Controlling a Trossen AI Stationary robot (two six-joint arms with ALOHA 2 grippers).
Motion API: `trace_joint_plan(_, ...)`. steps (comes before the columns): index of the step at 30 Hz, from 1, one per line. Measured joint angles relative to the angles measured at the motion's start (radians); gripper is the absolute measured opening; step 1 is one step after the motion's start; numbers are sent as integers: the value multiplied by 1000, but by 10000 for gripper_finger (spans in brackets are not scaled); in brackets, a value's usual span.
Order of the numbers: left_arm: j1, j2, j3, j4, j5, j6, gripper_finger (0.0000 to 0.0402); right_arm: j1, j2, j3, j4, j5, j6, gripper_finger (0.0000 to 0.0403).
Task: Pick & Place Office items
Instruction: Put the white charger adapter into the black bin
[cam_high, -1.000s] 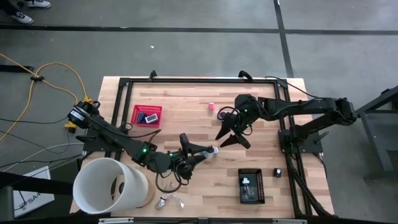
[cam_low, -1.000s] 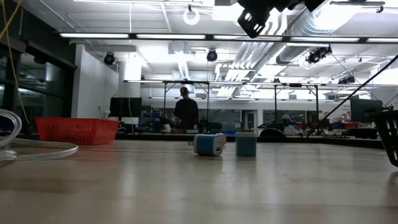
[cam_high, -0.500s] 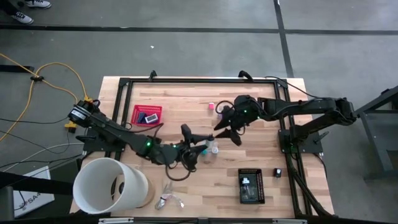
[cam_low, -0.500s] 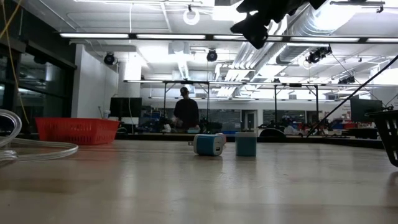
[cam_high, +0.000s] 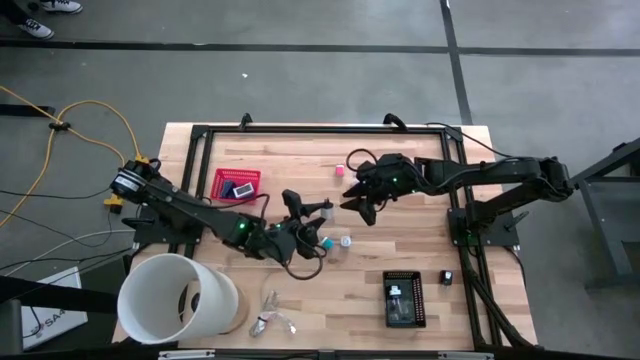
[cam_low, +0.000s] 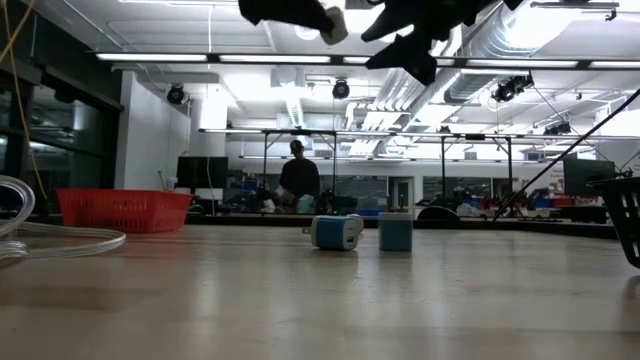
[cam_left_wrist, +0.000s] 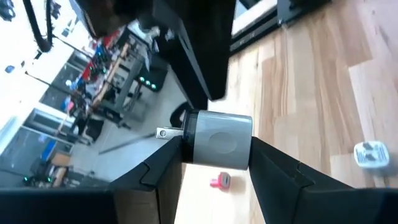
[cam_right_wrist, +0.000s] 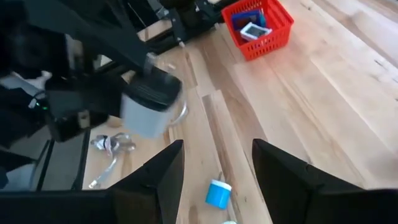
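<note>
I had the left gripper (cam_left_wrist: 214, 163) lifted off the wood near the middle of the table, its two fingers pinched on the flat sides of a small grey-and-black block (cam_left_wrist: 217, 139) — a charger-like piece with a metal tip showing at one end. The right gripper (cam_right_wrist: 214, 171) hung just to the right of it, jaws spread and carrying nothing. I judged the block light, rigid and smooth-skinned, so the broad flat faces were the place to squeeze; gripped by a rounded corner, it would likely twist or slip out. Below, a blue block (cam_right_wrist: 218, 193) and a white plug (cam_left_wrist: 372, 154) lay on the boards, a pink piece (cam_high: 340, 170) sat near the far rail, and more pieces rested in the red basket (cam_high: 237, 185) and the black tray (cam_high: 404, 299).
</note>
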Motion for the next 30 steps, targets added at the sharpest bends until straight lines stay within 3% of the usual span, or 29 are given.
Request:
trace_joint_plan(13,80,0,0,-74,-1,-120,158,0,0,0,46,62,26,176)
trace_joint_plan(30,125,43,0,-65,-51,-117,158,-3,18,0,101,102,-1,176)
